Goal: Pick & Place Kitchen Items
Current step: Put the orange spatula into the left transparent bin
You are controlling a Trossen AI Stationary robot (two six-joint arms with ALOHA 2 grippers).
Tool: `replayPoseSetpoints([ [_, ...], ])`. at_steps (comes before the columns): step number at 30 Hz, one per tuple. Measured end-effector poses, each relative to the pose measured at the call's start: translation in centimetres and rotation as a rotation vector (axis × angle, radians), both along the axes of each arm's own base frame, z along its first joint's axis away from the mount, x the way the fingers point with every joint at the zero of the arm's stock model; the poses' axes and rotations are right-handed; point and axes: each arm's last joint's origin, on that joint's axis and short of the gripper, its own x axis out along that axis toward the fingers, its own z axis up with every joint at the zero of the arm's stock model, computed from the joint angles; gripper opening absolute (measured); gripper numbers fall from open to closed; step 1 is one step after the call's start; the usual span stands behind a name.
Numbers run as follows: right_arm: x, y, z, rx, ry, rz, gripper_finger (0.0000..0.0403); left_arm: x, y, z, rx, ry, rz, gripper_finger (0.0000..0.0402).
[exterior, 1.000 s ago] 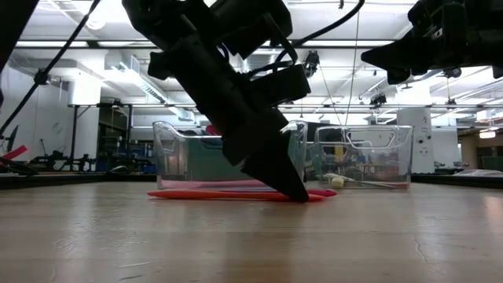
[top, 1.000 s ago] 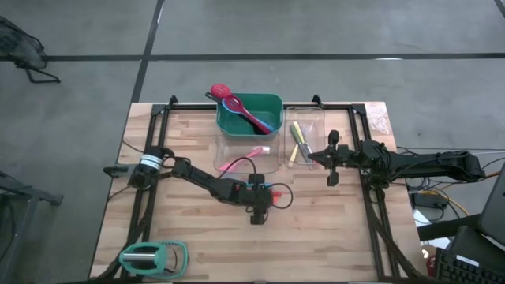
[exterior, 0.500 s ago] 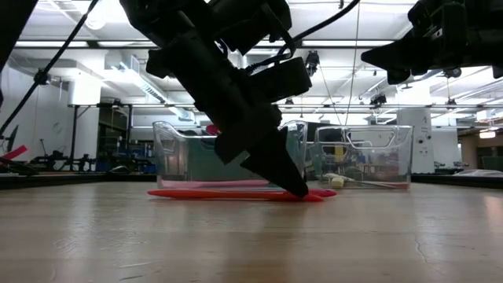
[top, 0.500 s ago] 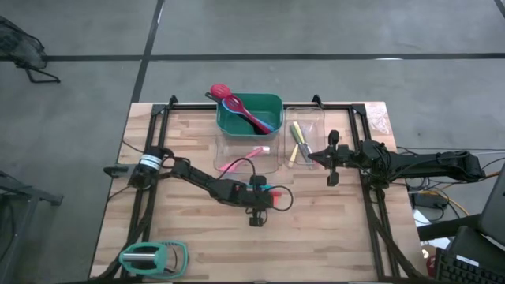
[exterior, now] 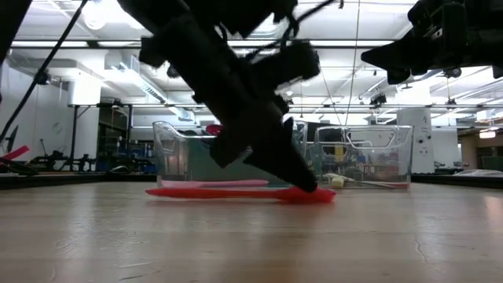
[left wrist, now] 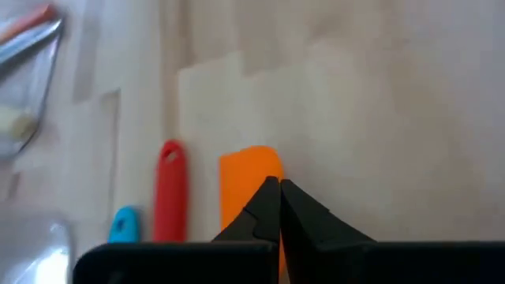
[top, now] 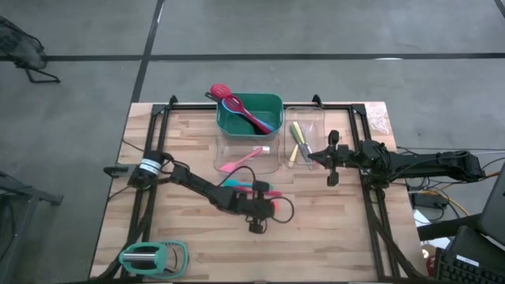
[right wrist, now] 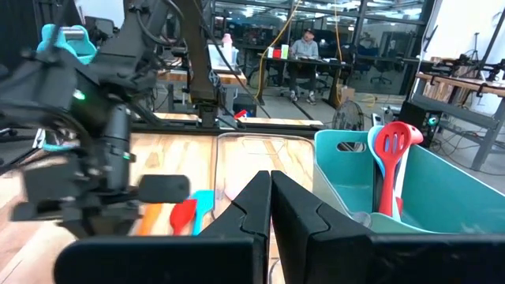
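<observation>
Left tool (top: 256, 226) still low; red spoon (top: 237, 106) in green bin (top: 250, 115)

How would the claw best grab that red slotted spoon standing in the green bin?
By the head end, from straight above. The red slotted spoon stands leaning in the green bin, head poking above the rim, handle sunk inside beside a blue utensil. Only the top is free, so probably pinch just under the head.
</observation>
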Motion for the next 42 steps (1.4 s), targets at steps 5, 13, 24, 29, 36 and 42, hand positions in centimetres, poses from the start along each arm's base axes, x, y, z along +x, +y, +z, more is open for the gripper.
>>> replayPoseSetpoints([
  [5,0.0,0.0,0.0,0.0,0.0,0.0,0.0008,0.0,-1.2,0.5,-0.02,-0.011,-0.044,0.0001],
  [13,0.0,0.0,0.0,0.0,0.0,0.0,0.0008,0.1,-3.7,2.1,-0.031,-0.018,-0.126,0.0001],
  [24,0.0,0.0,0.0,0.0,0.0,0.0,0.0008,0.1,-3.7,3.1,0.009,0.04,-0.123,0.0],
  [29,0.0,0.0,0.0,0.0,-0.001,0.0,0.0008,-0.4,-3.5,4.6,0.027,0.045,-0.12,0.0],
  [36,0.0,0.0,0.0,0.0,0.0,0.0,0.0008,-1.7,-2.4,8.1,0.069,0.019,-0.099,0.0],
  [42,0.0,0.0,0.0,0.0,0.0,0.0,0.0008,-2.9,-0.2,10.8,0.131,0.001,-0.03,0.0],
])
